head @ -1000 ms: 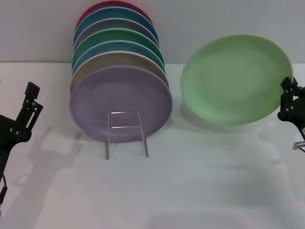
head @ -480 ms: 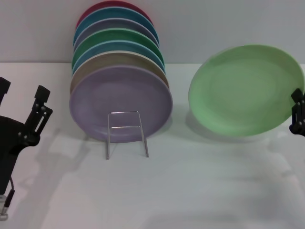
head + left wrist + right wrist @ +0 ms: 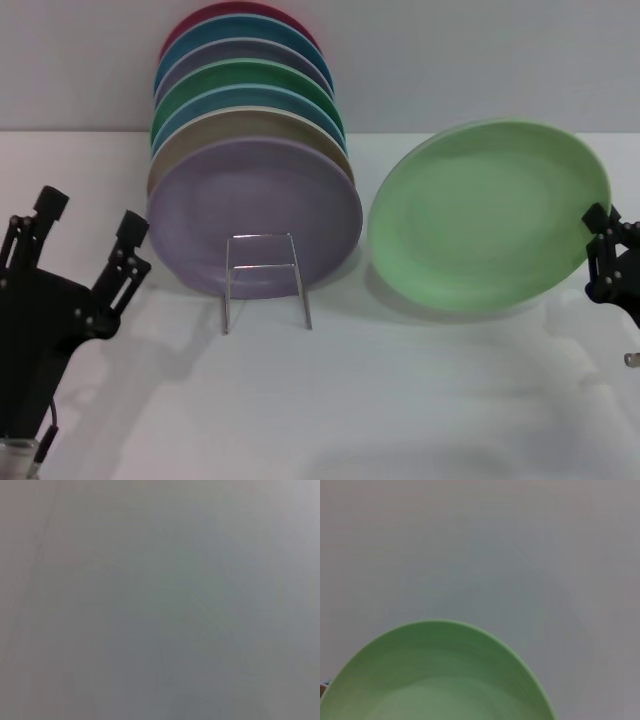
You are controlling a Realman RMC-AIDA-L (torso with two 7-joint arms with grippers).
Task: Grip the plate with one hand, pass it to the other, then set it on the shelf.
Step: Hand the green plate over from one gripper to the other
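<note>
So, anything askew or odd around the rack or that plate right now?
Nothing looks damaged or spilled. The mint-green plate is held tilted above the table by its edge in the right gripper, as a handover requires. The left gripper is moving in, open, beside the lilac plate. The stacked plates sit evenly on the wire shelf.

White tabletop (image 3: 400, 400), plain grey wall (image 3: 480, 50) behind.
</note>
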